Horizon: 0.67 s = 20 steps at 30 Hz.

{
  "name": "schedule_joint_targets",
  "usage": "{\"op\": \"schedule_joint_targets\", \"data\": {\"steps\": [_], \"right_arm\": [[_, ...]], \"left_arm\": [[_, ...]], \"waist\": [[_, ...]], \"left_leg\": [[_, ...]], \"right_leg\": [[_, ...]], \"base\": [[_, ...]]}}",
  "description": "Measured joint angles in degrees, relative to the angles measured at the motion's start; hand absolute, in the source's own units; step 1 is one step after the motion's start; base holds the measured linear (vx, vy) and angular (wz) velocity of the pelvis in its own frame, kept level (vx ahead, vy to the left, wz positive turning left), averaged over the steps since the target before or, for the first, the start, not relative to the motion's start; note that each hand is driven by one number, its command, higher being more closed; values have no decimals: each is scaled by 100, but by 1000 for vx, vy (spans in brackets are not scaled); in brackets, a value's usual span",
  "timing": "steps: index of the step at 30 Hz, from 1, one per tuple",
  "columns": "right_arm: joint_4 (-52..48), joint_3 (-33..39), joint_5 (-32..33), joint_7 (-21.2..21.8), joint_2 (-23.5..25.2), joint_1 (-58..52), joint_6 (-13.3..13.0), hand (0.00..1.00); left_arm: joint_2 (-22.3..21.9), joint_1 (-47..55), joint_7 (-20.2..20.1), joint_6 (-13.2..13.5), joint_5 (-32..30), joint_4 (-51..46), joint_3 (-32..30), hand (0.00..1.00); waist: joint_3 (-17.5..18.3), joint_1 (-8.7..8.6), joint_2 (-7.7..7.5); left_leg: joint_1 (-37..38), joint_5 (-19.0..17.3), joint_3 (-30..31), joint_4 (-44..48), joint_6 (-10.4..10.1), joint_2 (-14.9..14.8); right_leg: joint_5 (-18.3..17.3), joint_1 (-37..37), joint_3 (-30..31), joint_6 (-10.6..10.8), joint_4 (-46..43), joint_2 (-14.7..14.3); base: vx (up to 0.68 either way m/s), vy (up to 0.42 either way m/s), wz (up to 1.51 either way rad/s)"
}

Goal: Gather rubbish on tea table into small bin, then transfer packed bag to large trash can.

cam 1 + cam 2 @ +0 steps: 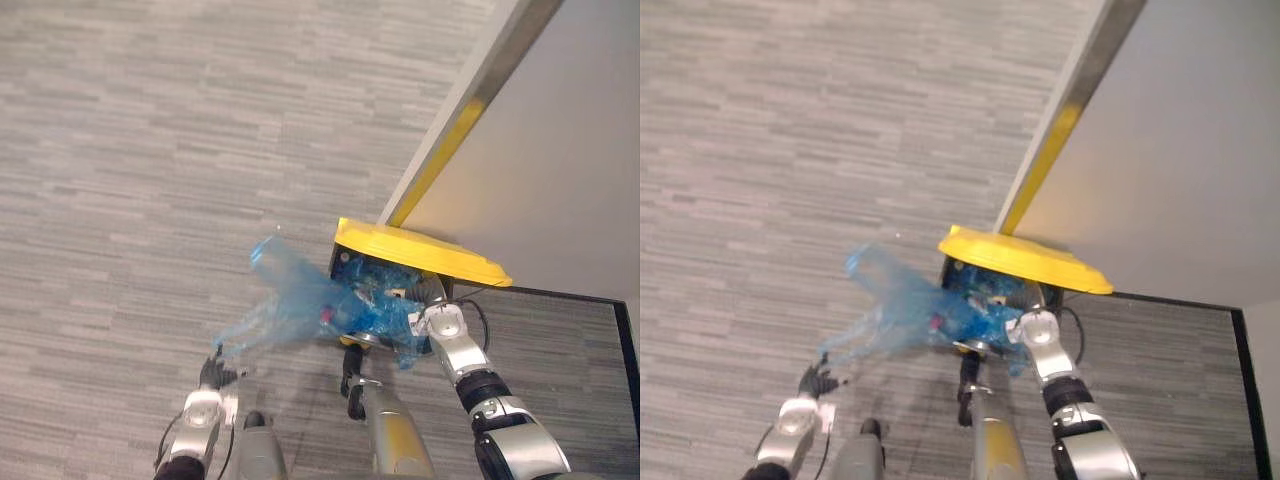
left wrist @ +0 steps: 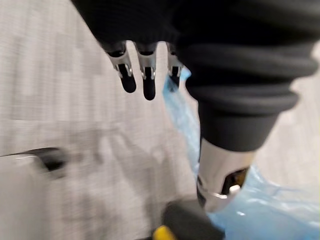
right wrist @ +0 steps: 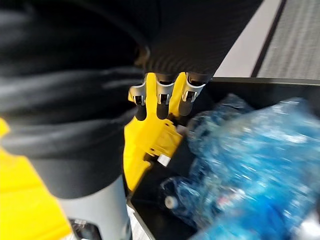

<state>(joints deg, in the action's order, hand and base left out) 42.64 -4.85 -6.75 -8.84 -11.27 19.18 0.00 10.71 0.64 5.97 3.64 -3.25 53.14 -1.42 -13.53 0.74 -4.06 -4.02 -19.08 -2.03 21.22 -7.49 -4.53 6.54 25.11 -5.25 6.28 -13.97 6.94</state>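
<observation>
Straight-fingered, my left hand (image 1: 212, 376) hangs by the crinkled, see-through blue bag (image 1: 300, 300), its stuffed end inside the yellow-lidded trash can (image 1: 420, 255) beside my straight-fingered right hand (image 1: 443, 326).

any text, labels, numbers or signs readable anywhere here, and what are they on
No text can be read in any view.
blue bag: its contents are too blurred to show any print.
yellow lid of the black bin: no lettering, number or sign visible.
wall and floor: no signs or markings with text.
</observation>
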Motion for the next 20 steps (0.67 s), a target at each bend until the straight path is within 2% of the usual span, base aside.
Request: {"op": "schedule_joint_targets", "data": {"steps": [1,2,3,4,5,7,8,9,10,11,12,14,16,20], "right_arm": [[-4,-95,-2,33,-22,-177,-29,0],[12,-106,-3,53,-31,-278,-36,0],[206,-113,-11,102,41,-415,-57,0],[402,-102,-18,143,78,-582,-59,0],[695,-50,-118,185,151,-885,-52,0],[1209,229,-260,226,324,-1366,-41,0],[1567,467,-371,236,437,-1518,10,0],[1800,700,-442,234,488,-1572,52,0],[1880,839,-457,211,471,-1592,56,0],[1965,934,-457,189,422,-1606,59,0],[2041,1073,-457,160,313,-1604,88,0],[2142,1274,-454,138,263,-1684,146,0],[2139,1408,-452,120,327,-1773,162,0],[2136,1594,-438,97,488,-1810,162,0]], "left_arm": [[-51,53,-27,-28,0,66,-55,0],[-101,67,-37,-22,0,99,-121,0],[-140,69,-58,-41,0,198,-214,0],[-134,59,-71,-83,2,287,-225,0],[-124,120,-104,-132,2,298,-215,0],[-98,147,-122,-176,8,316,-264,0],[-95,140,-122,-179,9,317,-341,0],[-128,97,-123,-188,9,350,-433,0],[-187,60,-123,-198,9,425,-439,0],[-308,52,-137,-202,9,487,-430,0],[-564,-18,-138,-198,9,487,-418,0],[-775,-28,-143,-192,8,496,-361,0],[-779,-17,-137,-191,9,501,-361,0],[-638,73,-121,-194,6,608,-363,0]], "waist": [[35,2,53],[49,-12,159],[-8,12,217],[8,-19,180],[40,-47,206],[155,-48,65],[222,-47,-27],[327,-43,-127],[412,-34,-29],[516,-48,73],[579,-67,274],[700,-76,457],[754,-76,472],[916,-70,398]], "left_leg": [[-154,15,-29,176,216,-29],[-207,-7,-142,167,238,-137],[-204,4,-315,204,250,-205],[-157,35,-356,198,261,-258],[-108,82,-371,171,255,-304],[-104,202,-408,76,218,-311],[-131,288,-459,-23,171,-295],[-188,410,-520,-187,94,-270],[-214,550,-564,-461,97,-270],[-213,732,-650,-780,155,-286],[-197,992,-708,-1159,173,-319],[-79,1236,-732,-1560,110,-376],[61,1315,-788,-1710,116,-403],[132,1354,-813,-1794,125,-351]], "right_leg": [[-43,-215,-29,495,595,-8],[-304,-66,-189,317,254,-9],[-677,296,-261,-320,-1097,41],[-938,311,-308,-516,-1908,62],[-1203,191,-389,-511,-2683,99],[-1629,-315,-367,-432,-3258,197],[-1957,-672,-344,-276,-3125,279],[-2110,-862,-387,-35,-2456,220],[-2107,-973,-406,-35,-1839,71],[-2043,-1136,-394,-142,-1136,-68],[-1704,-1222,-363,-408,-482,-233],[-1365,-1367,-332,-443,58,-395],[-1163,-1581,-326,-466,423,-474],[-874,-1801,-270,-410,899,-485]], "base": [[-152,119,-60],[-286,132,-82],[-277,108,-65],[-276,133,-51],[-98,35,-20],[-79,-45,-12],[-111,-163,-33],[-93,-142,-50],[-72,-160,-62],[-26,-92,-64],[-36,-79,-55],[-49,-20,-32],[-42,3,-10],[-41,43,-5]]}}
